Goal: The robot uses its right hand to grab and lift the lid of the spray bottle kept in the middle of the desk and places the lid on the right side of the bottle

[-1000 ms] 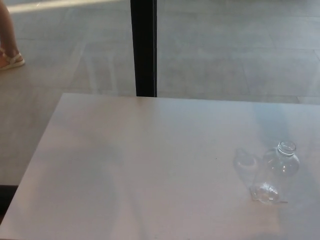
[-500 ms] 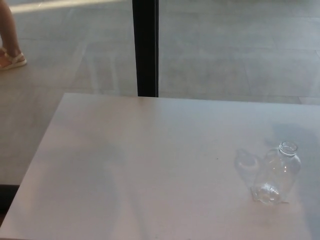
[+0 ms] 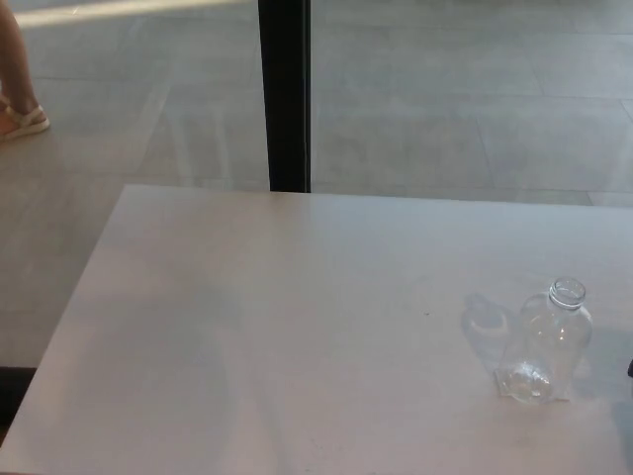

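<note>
A: Where is the right robot hand?
B: Neither shows, so I cannot tell its state. The clear plastic bottle stands open-mouthed at the pale worktop's right, no lid visible.
A: Next?
B: Probably finding the lid.

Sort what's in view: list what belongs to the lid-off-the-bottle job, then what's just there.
Belongs to the job:
- clear bottle, standing on the desk's right part, mouth open, no lid visible on it
- white desk, where the lid is to go

Just there:
- black post behind the desk
- a person's foot in a sandal, on the floor at far left

Neither robot hand identifiably shows.
</note>
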Motion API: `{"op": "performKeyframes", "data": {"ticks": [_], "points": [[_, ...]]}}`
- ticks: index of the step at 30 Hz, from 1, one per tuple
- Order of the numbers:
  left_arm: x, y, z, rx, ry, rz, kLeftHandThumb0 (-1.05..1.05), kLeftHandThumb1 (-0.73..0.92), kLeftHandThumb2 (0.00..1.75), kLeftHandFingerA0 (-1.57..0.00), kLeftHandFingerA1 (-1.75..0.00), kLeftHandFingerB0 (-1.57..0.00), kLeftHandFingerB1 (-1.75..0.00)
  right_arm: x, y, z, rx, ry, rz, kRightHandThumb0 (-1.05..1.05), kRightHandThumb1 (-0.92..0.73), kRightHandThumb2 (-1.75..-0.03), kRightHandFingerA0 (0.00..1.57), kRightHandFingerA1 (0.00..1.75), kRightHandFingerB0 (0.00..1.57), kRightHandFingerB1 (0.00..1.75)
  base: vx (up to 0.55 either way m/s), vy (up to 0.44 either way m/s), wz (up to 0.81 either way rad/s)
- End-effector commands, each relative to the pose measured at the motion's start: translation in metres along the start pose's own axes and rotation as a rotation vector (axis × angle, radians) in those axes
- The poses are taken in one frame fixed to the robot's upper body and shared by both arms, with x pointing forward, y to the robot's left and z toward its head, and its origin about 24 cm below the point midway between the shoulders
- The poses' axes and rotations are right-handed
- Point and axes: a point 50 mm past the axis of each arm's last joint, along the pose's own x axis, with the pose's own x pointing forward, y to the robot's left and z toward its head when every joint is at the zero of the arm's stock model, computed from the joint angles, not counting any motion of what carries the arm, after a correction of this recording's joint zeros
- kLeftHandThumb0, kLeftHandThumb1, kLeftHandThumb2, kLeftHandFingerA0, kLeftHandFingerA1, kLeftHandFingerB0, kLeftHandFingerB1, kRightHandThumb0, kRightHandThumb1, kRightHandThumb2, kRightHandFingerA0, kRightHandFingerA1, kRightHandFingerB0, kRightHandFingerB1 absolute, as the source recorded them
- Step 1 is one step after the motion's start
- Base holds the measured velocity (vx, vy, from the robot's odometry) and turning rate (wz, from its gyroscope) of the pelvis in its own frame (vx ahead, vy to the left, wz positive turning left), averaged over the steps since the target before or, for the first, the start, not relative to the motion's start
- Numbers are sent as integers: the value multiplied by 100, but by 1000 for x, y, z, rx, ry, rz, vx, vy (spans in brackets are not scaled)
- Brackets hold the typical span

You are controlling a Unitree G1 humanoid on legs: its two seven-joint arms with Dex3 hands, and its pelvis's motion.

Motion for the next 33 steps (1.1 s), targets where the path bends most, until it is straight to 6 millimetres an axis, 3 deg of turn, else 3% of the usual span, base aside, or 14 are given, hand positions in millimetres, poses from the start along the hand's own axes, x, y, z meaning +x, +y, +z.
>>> {"op": "performKeyframes", "data": {"ticks": [1,2,3,4,5,7,16,19,20,23,24,25,29,33], "points": [[-2,7,6,11,-26,6,-77,73,62,-63,-46,-45,-38,-3,21,-1,-138,6,12,-62,-70,-61,32,60,23,30,0,0,0],[-2,7,6,11,-26,6,-77,73,62,-63,-46,-45,-38,-3,21,-1,-140,6,10,-62,-70,-61,32,60,23,30,0,0,0],[-2,6,5,11,-27,6,-78,73,62,-63,-47,-46,-38,-4,21,0,-139,-5,11,-70,-54,-87,14,56,11,41,0,0,0],[-2,6,5,11,-27,6,-78,73,62,-63,-47,-46,-38,-4,21,0,-140,-5,10,-70,-54,-87,14,56,11,41,0,0,0],[-2,7,7,2,-34,9,-77,72,62,-64,-47,-45,-39,-3,22,2,-137,-17,14,-81,-54,-90,3,33,2,29,0,0,0],[-1,7,7,9,-32,7,-77,73,62,-62,-46,-46,-38,-2,21,3,-152,-37,21,-98,-62,-94,0,5,11,9,0,0,0],[-2,8,8,33,-26,11,-78,73,63,-64,-46,-45,-38,-8,2,11,-83,-88,52,-101,-58,-96,0,2,10,0,0,0,0],[-1,8,8,30,-20,10,-77,74,63,-62,-45,-45,-38,-16,-16,14,-47,-91,74,-98,-45,-85,0,0,0,6,0,0,0],[-1,8,8,33,-21,9,-77,74,63,-62,-45,-46,-38,-19,-22,13,-40,-87,78,-103,-61,-61,0,0,0,1,0,0,0],[-1,9,9,38,-21,6,-78,74,63,-61,-46,-44,-38,-28,-47,5,-10,-61,71,-102,-64,-60,0,0,0,0,0,0,0],[-2,9,8,44,-25,2,-79,74,63,-61,-46,-44,-38,-31,-56,0,6,-47,59,-104,-65,-60,0,0,0,0,0,0,0],[-2,9,8,39,-24,7,-79,73,63,-62,-46,-46,-38,-36,-69,-8,32,-17,43,-102,-49,-86,0,0,0,1,0,0,0],[-2,9,8,35,-22,10,-78,74,63,-60,-45,-44,-37,-47,-93,-22,66,29,24,-102,-50,-88,0,0,0,2,0,0,0],[-2,10,8,28,-22,16,-77,73,62,-62,-45,-45,-38,-78,-134,-57,165,106,-49,-105,-55,-96,0,0,0,0,0,0,0]]}}
